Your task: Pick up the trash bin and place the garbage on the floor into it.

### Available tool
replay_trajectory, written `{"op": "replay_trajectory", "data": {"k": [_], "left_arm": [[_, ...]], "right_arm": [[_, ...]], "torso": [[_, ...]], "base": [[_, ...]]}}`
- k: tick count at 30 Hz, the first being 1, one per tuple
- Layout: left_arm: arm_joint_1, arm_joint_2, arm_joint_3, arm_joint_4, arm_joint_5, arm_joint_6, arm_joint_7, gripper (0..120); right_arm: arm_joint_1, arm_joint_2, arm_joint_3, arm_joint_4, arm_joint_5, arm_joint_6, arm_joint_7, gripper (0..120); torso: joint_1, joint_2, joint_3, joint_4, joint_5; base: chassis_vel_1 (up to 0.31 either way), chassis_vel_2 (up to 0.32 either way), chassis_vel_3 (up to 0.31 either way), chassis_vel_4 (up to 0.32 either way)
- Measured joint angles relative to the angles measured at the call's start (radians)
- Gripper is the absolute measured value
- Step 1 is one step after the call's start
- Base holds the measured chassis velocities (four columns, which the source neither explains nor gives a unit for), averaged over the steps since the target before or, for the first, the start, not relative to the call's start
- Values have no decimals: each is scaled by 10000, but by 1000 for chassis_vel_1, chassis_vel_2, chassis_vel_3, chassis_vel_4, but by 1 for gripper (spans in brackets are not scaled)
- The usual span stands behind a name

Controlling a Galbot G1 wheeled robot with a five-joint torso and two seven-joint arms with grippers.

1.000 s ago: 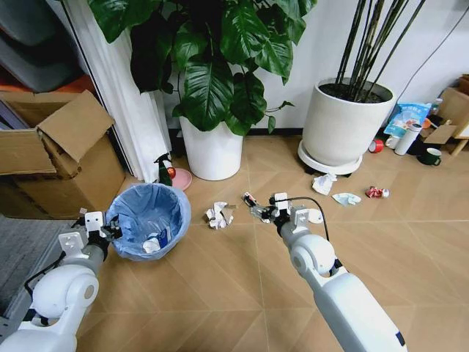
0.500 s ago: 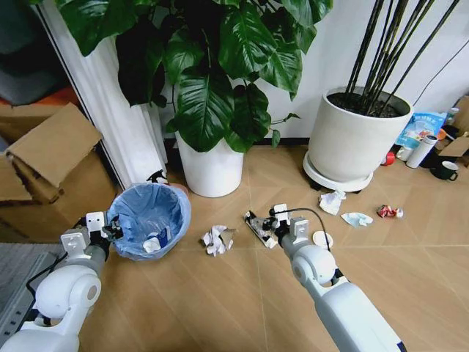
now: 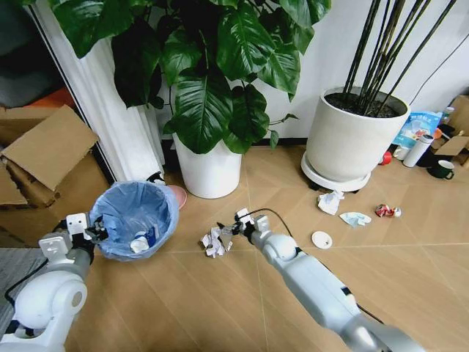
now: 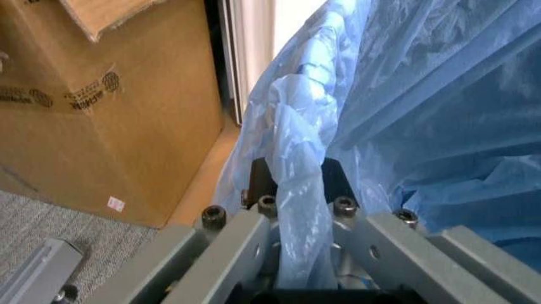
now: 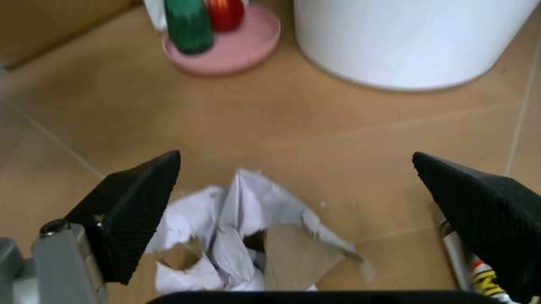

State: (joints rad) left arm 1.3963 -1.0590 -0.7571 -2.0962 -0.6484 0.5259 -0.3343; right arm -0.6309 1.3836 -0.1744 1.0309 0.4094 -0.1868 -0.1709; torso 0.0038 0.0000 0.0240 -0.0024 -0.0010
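— While the left gripper (image 4: 300,209) pinches the folded blue bag at the rim of the trash bin (image 3: 134,218), where does the next piece lie?

— The crumpled white paper (image 3: 215,240) sits on the floor (image 3: 183,308) just right of the bin. The right gripper (image 5: 296,209) hangs directly over it, jaws spread wide, one black pad on either side. It is much the nearer arm; the left is busy with the bin.

— Any long axis to mind?

— Hardly; it's a loose wad with a brown scrap tucked in, perhaps card, though I can't be sure from the wrist view.

— Other garbage?

— Another paper wad (image 3: 330,202), a blue-white scrap (image 3: 355,218), a crushed red can (image 3: 385,211) and a white disc (image 3: 321,240) lie well apart to the right, near the big white pot (image 3: 348,143).

— Changed in the last second?

— The right gripper was beside the paper; now it has reached out over it. The bin stays clamped.
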Motion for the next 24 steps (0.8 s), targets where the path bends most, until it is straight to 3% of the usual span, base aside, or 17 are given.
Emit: {"op": "replay_trajectory", "data": {"k": [9,16,24], "left_arm": [[181,14,-85,-181,-53,9,-9,0],[307,53,-57,-262,-50,-30,-7,0],[261,105,105,-267,-52,-58,-2,0]], "right_arm": [[583,1074,-212,-2019,-218,128,-245,100],[1115,2285,268,-3850,-1029,372,-518,100],[1190,2292,512,-4136,-1331,23,-136,100]], "torso": [[0,0,0,2,-1],[0,-1,0,6,0],[0,-1,0,-1,1]], "base": [[0,0,0,0],[0,0,0,0],[0,0,0,0]]}}
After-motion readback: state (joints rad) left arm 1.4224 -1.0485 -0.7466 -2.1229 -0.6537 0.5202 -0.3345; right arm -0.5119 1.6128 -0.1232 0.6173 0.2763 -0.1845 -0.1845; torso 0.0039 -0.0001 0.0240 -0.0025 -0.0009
